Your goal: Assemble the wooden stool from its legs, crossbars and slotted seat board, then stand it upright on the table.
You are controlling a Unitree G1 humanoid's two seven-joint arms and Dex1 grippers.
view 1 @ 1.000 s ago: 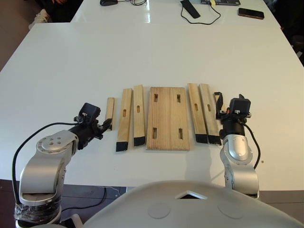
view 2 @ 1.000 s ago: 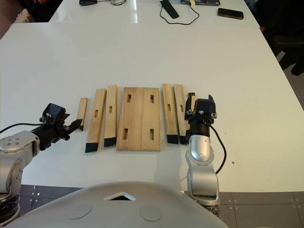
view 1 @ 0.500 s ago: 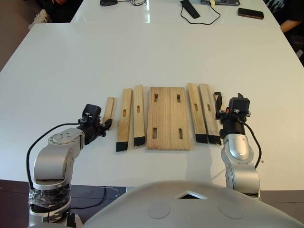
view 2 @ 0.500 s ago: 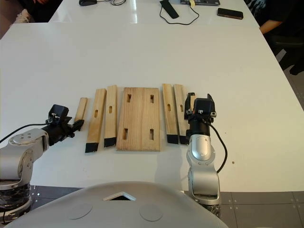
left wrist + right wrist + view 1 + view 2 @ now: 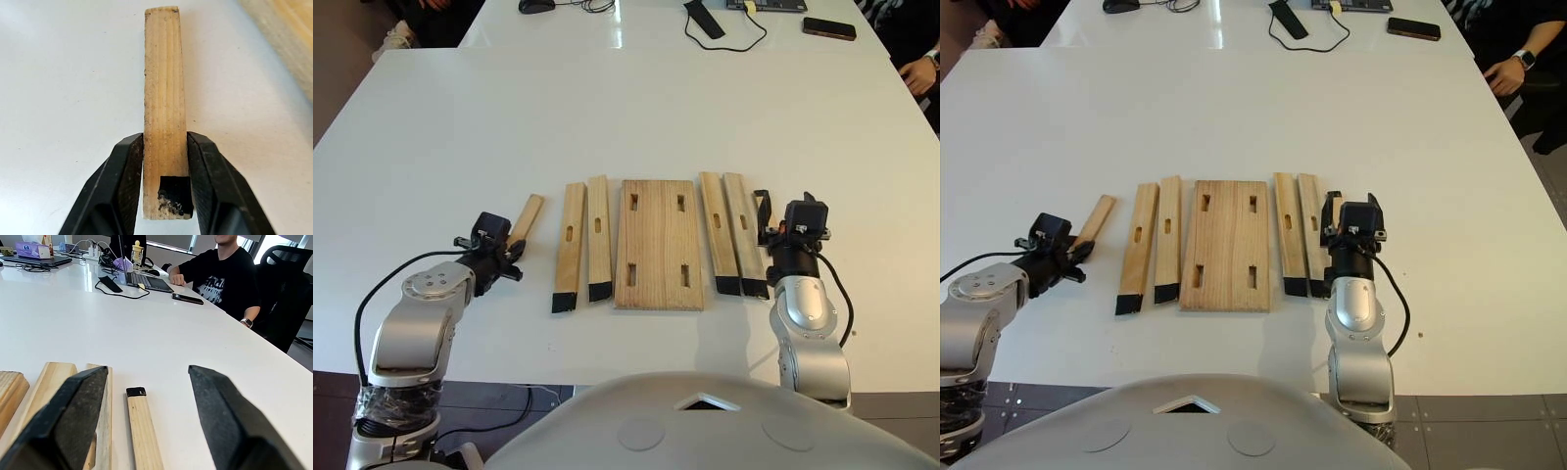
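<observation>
The slotted seat board [image 5: 658,243] lies flat mid-table. Two long legs [image 5: 572,245] lie on its left and two more [image 5: 728,231] on its right. Further left, a short crossbar [image 5: 527,215] lies slanted on the table. My left gripper [image 5: 501,257] is shut on its near, black-marked end; the left wrist view shows the crossbar [image 5: 165,107] pinched between both fingers [image 5: 128,181]. My right gripper [image 5: 784,204] stands open just right of the legs. Between its spread fingers [image 5: 73,411] another short crossbar [image 5: 143,431] lies on the table.
The white table [image 5: 626,108] has bare room behind and to both sides of the parts. A second table behind carries a black cable [image 5: 720,27], a phone [image 5: 829,27] and a mouse [image 5: 537,5]. A seated person's hand [image 5: 918,73] shows at the far right.
My left gripper has shut on the short crossbar's near end and drawn it left, so the crossbar now lies slanted. The right arm has not moved.
</observation>
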